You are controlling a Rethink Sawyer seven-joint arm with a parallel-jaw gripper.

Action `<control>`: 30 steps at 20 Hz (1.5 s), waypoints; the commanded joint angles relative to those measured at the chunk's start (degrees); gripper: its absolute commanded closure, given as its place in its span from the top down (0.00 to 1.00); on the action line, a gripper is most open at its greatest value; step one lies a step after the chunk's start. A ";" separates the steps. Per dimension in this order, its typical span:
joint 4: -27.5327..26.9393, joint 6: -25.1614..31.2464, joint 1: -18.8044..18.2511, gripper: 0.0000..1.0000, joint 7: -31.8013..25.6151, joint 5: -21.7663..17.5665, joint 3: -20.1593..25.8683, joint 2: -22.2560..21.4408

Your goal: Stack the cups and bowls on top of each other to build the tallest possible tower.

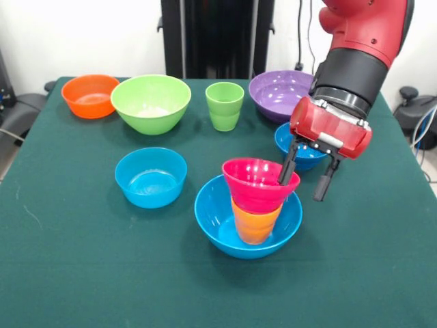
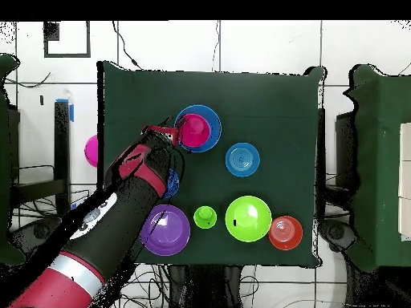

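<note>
Front view
Table: green cloth [image 1: 82, 260] with loads of bare room along the near edge and the whole near-left corner.
Tower: big blue bowl [image 1: 220, 220] near the middle, orange cup [image 1: 254, 225] standing inside it, pink bowl [image 1: 254, 183] sitting on top of the cup and tilted a bit.
Gripper: the gripper [image 1: 307, 176] hangs at the pink bowl's right rim, spread apart. One finger [image 1: 287, 167] dips just inside the rim, the other hangs outside in the air. Looks released, not squeezing anything, though whether the inner finger touches the wall I can't tell.
Loose blue bowl: small blue bowl [image 1: 150, 178] left of the tower, with a gap between them.
Half-hidden bowl: another small blue one [image 1: 292, 145] tucked behind the gripper, mostly covered.
Back row: orange bowl [image 1: 90, 96] by the far-left corner, lime bowl [image 1: 151, 102] just beside it, green cup [image 1: 224, 106] upright on its own, purple bowl [image 1: 278, 94] close to the far edge.

Overhead view
Tower: pink bowl [image 2: 195, 127] sits off-centre in the big blue bowl [image 2: 210, 136], and the arm [image 2: 112, 216] comes in over the table's left edge.
Open room: the strip above the tower and the top-right corner of the cloth [image 2: 281, 112] are empty.
Crowded side: purple bowl [image 2: 164, 230], green cup [image 2: 205, 216], lime bowl [image 2: 248, 218] and orange bowl [image 2: 285, 233] line the bottom edge.
Off to the side: a pink round thing [image 2: 91, 150] past the left edge, can't tell what it is.
</note>
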 commanded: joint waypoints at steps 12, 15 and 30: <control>-0.24 0.34 0.35 1.00 6.49 3.40 6.50 -0.16; 0.34 0.87 -0.06 1.00 5.79 2.48 7.44 -1.41; 7.87 10.94 -5.02 1.00 -3.53 -6.43 15.87 -17.83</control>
